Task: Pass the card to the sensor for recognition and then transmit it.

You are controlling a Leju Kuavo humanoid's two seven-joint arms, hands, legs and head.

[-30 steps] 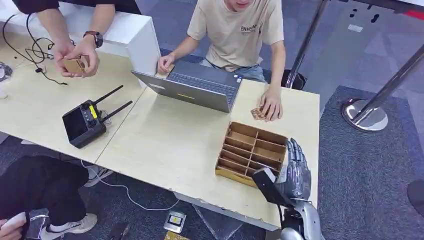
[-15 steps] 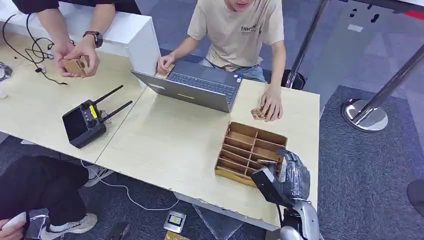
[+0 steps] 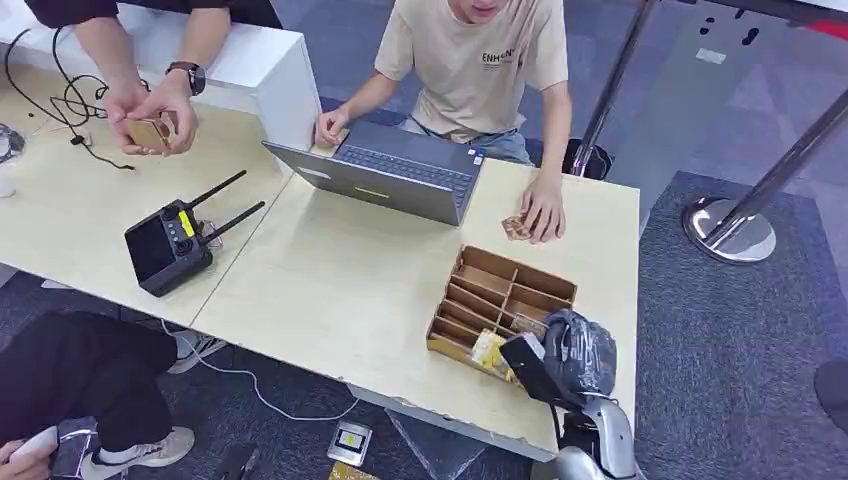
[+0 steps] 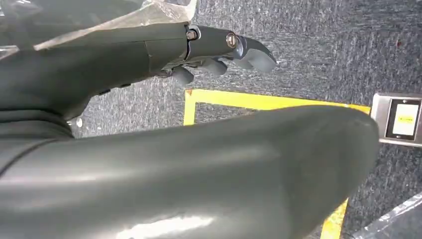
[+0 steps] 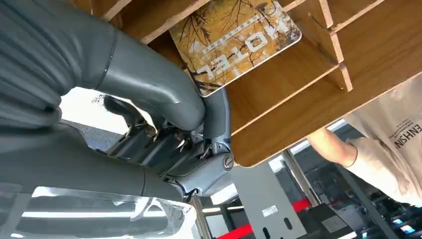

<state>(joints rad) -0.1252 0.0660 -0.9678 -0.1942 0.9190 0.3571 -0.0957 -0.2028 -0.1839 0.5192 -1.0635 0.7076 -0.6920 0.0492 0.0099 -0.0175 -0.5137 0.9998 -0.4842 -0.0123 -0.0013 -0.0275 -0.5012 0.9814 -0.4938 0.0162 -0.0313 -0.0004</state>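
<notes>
Right hand point(image 3: 578, 357), lower right of frame, has curled since a second ago; thumb now pinches a yellow hotel card point(image 5: 234, 37) in the wooden tray point(image 3: 520, 275) on the worktop point(image 3: 340, 280). Pickup seems underway.

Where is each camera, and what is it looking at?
Head view: high on the robot, looking down at the table, the box and three people; the right hand shows.
Left wrist view: behind the hanging left hand, looking at carpet and yellow tape.
Right wrist view: behind the right hand, close to the card it holds in the box.
Head and right wrist views share the box, card and right hand.
</notes>
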